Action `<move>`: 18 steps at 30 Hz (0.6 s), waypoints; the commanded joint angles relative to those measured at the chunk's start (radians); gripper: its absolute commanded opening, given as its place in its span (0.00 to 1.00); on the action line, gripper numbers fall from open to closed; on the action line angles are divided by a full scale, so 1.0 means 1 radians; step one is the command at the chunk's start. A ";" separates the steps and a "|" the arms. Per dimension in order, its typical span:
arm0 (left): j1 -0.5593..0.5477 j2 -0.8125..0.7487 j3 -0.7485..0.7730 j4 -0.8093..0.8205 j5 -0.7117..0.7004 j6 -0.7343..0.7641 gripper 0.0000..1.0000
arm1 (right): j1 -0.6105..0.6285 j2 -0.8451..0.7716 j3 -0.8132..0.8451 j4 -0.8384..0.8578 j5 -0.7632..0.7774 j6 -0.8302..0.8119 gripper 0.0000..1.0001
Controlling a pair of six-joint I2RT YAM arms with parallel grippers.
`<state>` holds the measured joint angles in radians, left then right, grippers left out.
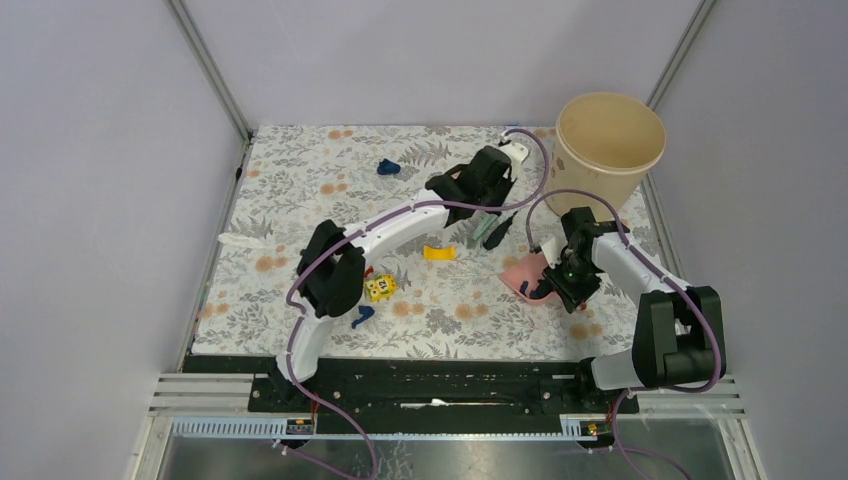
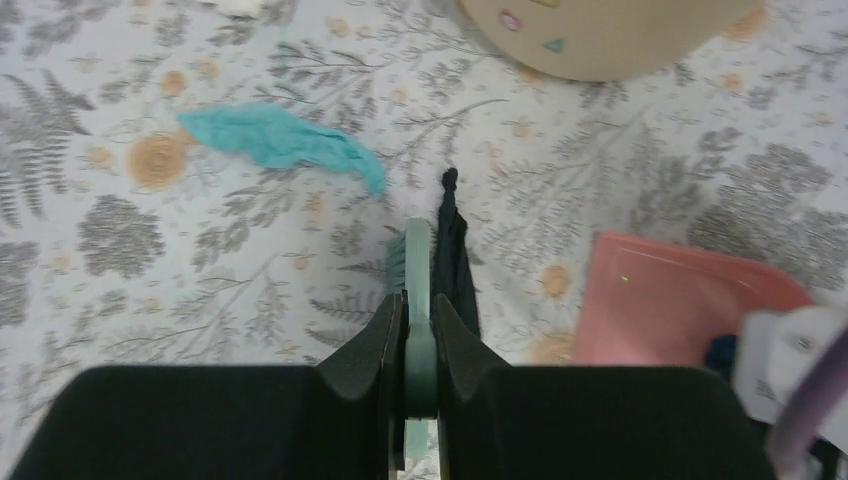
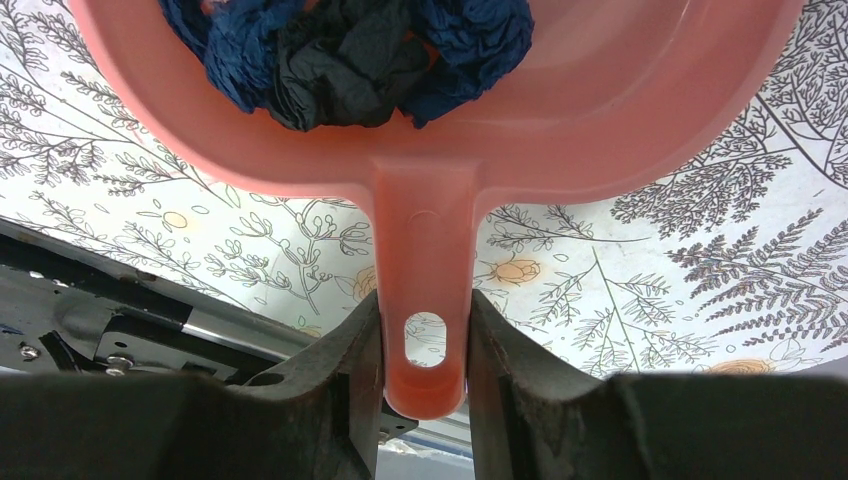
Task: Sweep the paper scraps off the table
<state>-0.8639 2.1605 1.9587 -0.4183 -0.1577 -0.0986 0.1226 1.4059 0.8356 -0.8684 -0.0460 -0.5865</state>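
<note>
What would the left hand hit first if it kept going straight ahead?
Probably the dark strip beside the green tool it grips, then the table; the beige bucket sits farther off, rightward.

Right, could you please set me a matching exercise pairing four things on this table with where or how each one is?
Things:
1. dustpan
2. teal strip
3. bin
4. brush

States:
a. stands at the far right corner
b. clamped in the left gripper
c. holds dark blue wads
d. lies loose on the table

Pairs: 1-c, 2-d, 3-a, 4-b.
</note>
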 commanded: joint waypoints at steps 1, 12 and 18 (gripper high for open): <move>-0.028 -0.081 -0.135 0.096 0.199 -0.088 0.00 | 0.008 0.012 0.040 0.017 -0.023 0.014 0.00; -0.069 -0.302 -0.352 0.231 0.410 -0.249 0.00 | 0.008 0.069 0.035 0.058 -0.071 0.033 0.00; -0.084 -0.388 -0.362 0.222 0.299 -0.251 0.00 | 0.008 0.029 0.020 0.057 -0.092 0.037 0.00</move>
<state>-0.9413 1.8885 1.5860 -0.2634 0.1673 -0.3126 0.1226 1.4677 0.8478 -0.8185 -0.1070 -0.5652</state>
